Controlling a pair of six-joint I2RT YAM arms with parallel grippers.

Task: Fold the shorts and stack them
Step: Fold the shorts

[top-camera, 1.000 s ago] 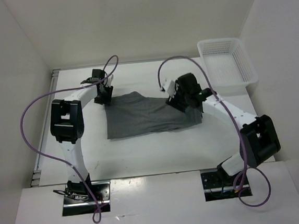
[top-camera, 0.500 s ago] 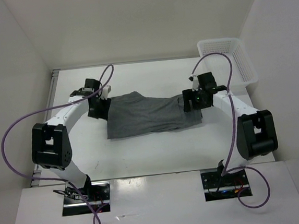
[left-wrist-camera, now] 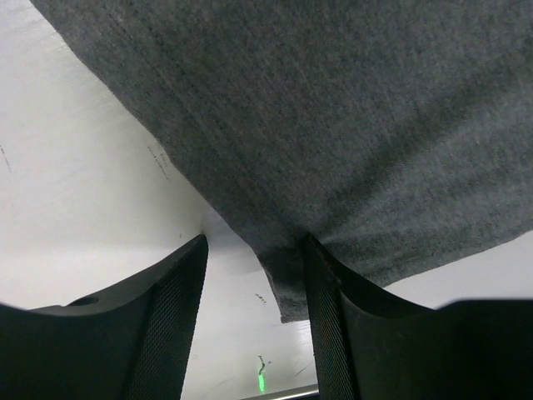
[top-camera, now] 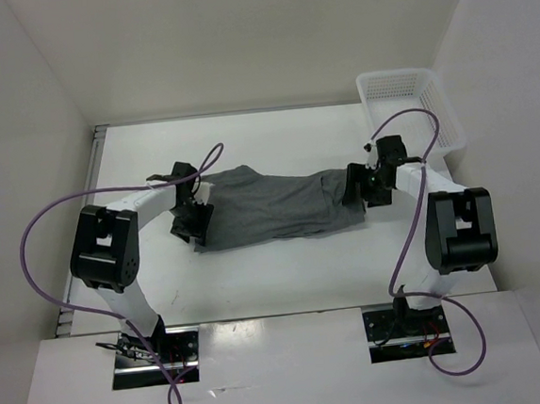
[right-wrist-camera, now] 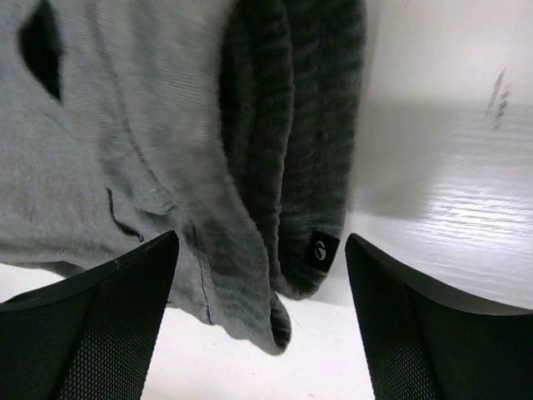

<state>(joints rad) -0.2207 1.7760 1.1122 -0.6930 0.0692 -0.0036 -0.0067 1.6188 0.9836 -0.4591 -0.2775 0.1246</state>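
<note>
Hidden & cropped bits, top + both wrist views

Top view: left claw point(top-camera: 197, 227) & right claw point(top-camera: 355, 187) sat over the two ends of the shorts point(top-camera: 270, 207), so the cloth edges under them were hidden; tag too small to make out there. Left wrist: shorts ran off top & right edges, fingers point(left-wrist-camera: 171, 325) cut by bottom edge. Right wrist: shorts cropped top & left, fingers cropped at bottom; white mark on tag point(right-wrist-camera: 319, 248) too small to read.
</note>
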